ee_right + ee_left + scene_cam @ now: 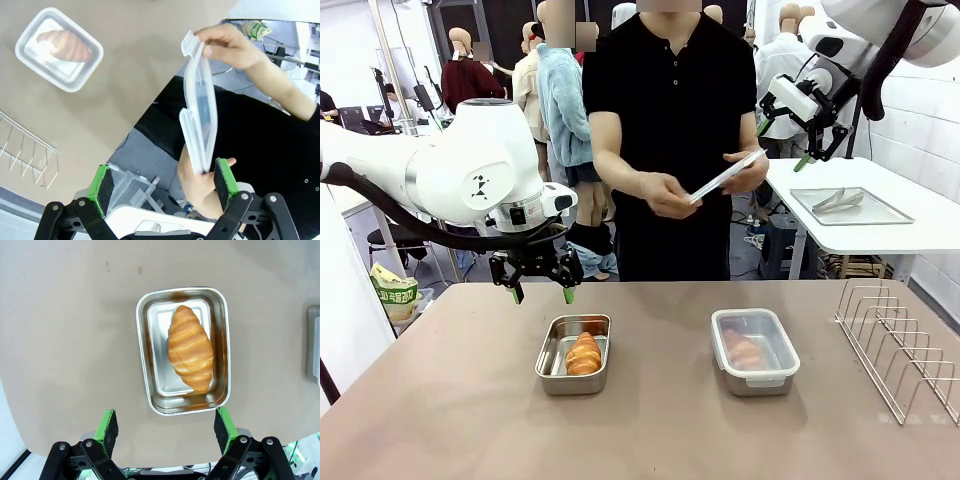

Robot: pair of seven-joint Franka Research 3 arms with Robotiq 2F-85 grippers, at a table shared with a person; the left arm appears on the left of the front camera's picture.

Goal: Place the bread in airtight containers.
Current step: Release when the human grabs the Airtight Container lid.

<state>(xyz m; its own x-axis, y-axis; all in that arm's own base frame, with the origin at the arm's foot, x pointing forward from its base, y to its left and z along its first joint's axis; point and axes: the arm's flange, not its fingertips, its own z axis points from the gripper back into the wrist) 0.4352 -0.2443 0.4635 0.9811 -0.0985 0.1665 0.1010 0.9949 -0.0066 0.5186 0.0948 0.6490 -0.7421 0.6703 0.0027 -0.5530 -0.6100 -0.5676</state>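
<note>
- Two arms share one brown surface [650, 430] with a person [670, 120] who stands at its far side, holding a translucent lid [725, 176] in both hands at chest height, seemingly handling it himself.
- One wire rack [900, 345] stands at the robot's right edge of the surface, well apart from the tubs and seemingly no part of this step.
- Right arm's pincer [798, 140] hangs high, near the person's lid-holding hand; in its own wrist view its green pads [224, 179] stand wide, with the lid [200, 125] edge-on just beyond them and not gripped.
- Left arm's pincer [542, 290] hovers above and just behind the open tub, jaws wide and holding nothing; its wrist view looks straight down on that tub, a fair position for watching or for reaching in.
- Open steel tub [574, 353] sits left of centre with a croissant [584, 353] lying lengthwise inside; no lid is on it, so it looks to be the one the held lid is meant for.
- Lidded tub [755, 350] sits to the right, its white lid in place and a second croissant [744, 349] dimly visible through it; that half of the task looks finished.
</note>
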